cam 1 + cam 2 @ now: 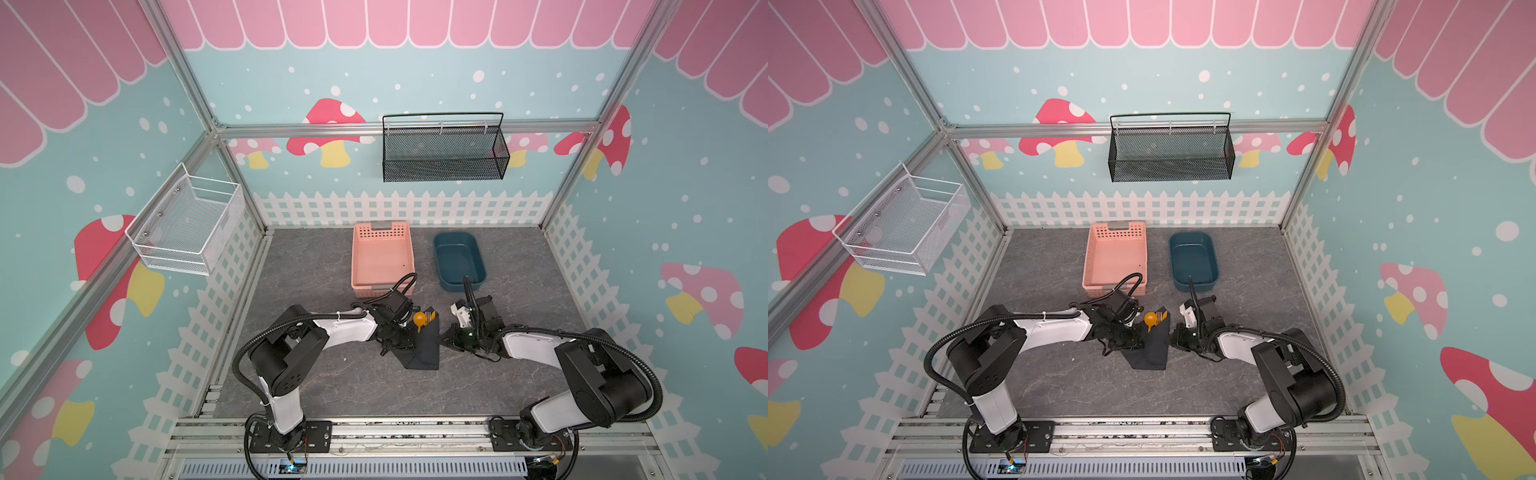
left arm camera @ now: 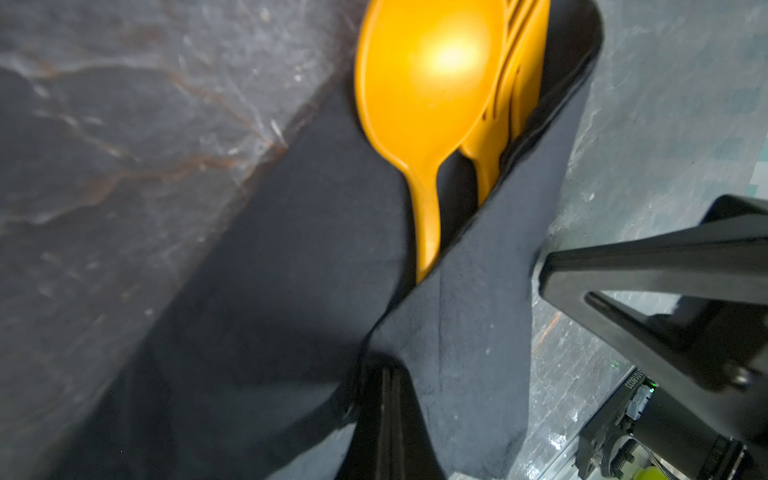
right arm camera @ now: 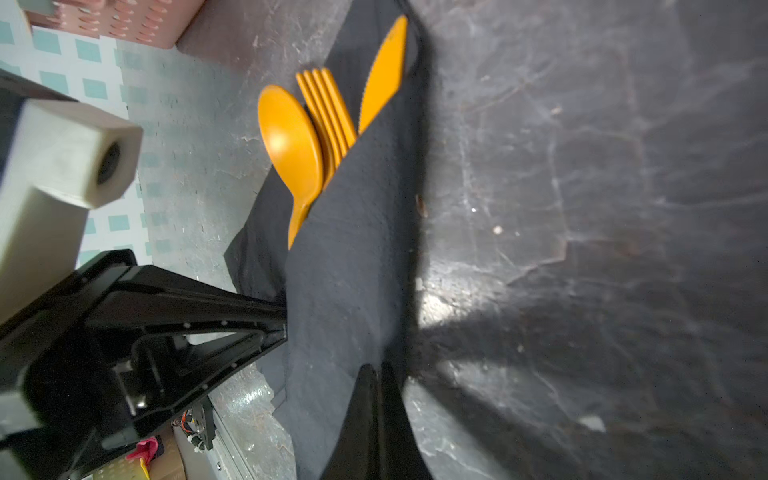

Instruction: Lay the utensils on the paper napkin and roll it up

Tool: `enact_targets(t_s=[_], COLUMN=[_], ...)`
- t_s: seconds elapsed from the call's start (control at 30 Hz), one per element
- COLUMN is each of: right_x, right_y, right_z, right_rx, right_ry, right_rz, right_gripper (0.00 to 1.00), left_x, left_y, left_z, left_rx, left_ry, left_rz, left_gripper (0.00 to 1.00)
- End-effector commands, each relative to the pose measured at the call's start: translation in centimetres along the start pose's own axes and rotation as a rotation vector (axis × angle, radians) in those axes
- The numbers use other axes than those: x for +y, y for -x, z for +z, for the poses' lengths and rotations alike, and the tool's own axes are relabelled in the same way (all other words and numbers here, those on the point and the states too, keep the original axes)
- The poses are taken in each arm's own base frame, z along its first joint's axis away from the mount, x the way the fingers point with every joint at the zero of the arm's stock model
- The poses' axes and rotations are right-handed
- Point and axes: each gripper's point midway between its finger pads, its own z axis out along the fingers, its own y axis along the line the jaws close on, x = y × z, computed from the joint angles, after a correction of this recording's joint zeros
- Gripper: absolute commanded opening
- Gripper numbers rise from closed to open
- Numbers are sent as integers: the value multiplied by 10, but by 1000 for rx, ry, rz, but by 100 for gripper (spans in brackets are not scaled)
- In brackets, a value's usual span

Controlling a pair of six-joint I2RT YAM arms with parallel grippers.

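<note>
Grey tabletop (image 1: 332,386) | 1 napkin (image 1: 428,345) | 3 utensils (image 3: 332,120) | left hand (image 2: 386,374) pinching napkin | right hand (image 3: 374,370) closed

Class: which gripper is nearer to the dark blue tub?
Right. The right gripper sits beside the napkin, just in front of the dark blue tub; the left gripper is across the napkin, in front of the pink basket.

The utensils (image 3: 328,116) were orange-yellow, the paper napkin (image 3: 345,270) plain matte black, the basket (image 1: 356,266) pink, the tub (image 1: 459,286) dark blue, the tabletop (image 1: 311,374) grey and veined.
</note>
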Motion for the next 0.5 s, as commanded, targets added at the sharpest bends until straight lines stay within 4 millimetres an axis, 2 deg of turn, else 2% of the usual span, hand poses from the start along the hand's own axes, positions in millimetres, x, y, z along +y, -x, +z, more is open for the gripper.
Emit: enact_targets(t_s=[0.0, 0.17, 0.37, 0.47], right_x=[8, 5, -20, -31], right_y=[14, 21, 17, 15], right_z=[-1, 6, 17, 15], right_rx=[-16, -14, 20, 20], right_ry=[17, 18, -18, -44], right_rz=[-33, -39, -19, 4], right_gripper=[1, 1, 1, 1], left_x=[28, 28, 27, 27], left_y=[-13, -13, -13, -13], left_z=[9, 9, 8, 8], left_rx=[38, 36, 36, 36], left_ry=[84, 84, 81, 82], left_rz=[-19, -18, -19, -17], left_gripper=[2, 2, 2, 2])
